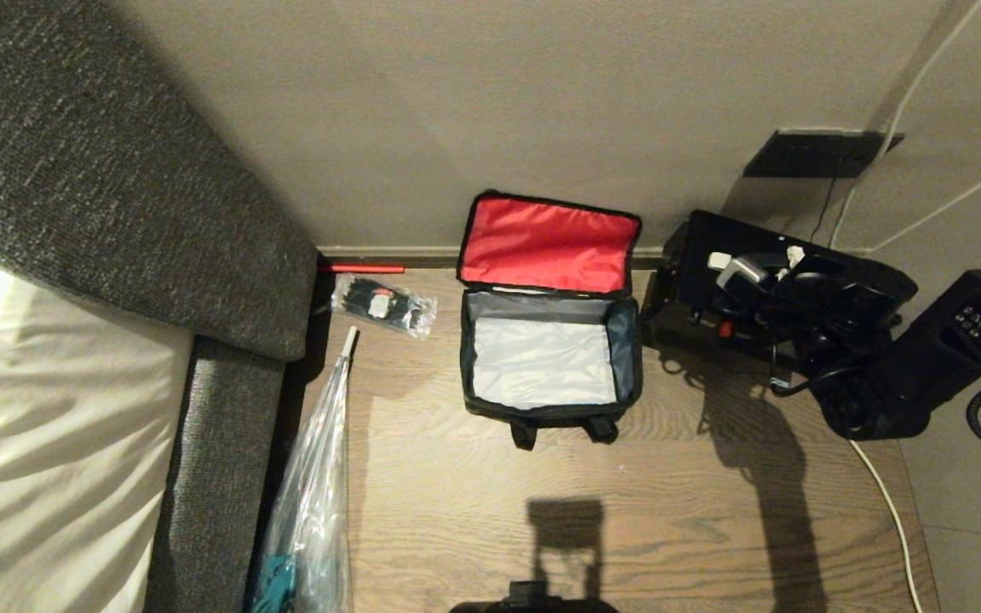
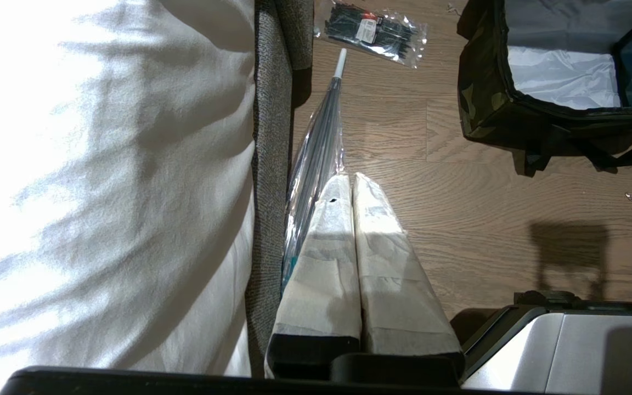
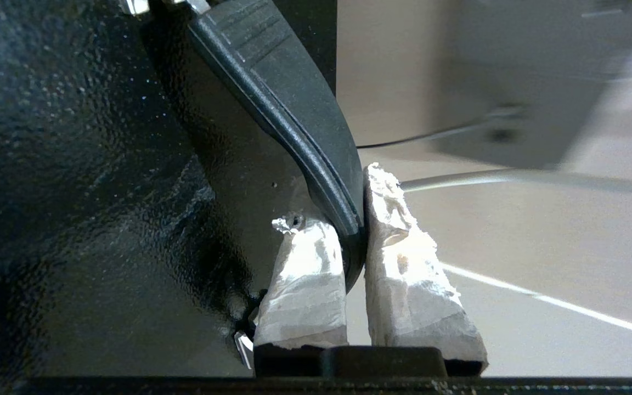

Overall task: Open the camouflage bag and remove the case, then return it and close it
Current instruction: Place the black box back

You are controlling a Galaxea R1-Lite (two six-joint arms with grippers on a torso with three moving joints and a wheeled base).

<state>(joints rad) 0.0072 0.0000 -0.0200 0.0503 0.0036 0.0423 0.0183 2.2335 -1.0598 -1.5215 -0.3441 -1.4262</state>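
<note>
Bag [image 1: 550, 409] sat open on the floor, lid up. Right gripper [image 3: 355, 241] pinched the case [image 1: 712, 281] handle [image 3: 294, 109]. Left gripper [image 2: 353, 184] was pressed together.

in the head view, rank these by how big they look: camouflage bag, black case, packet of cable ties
1. camouflage bag, lid open
2. black case, partly hidden by the right gripper and arm, so its rank against the bag is unsure
3. packet of cable ties, clearly smallest

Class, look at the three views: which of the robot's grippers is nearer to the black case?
Right. The right gripper is shut on the handle of the black case beside the bag. The left gripper hangs apart, over the floor near the sofa.
</note>
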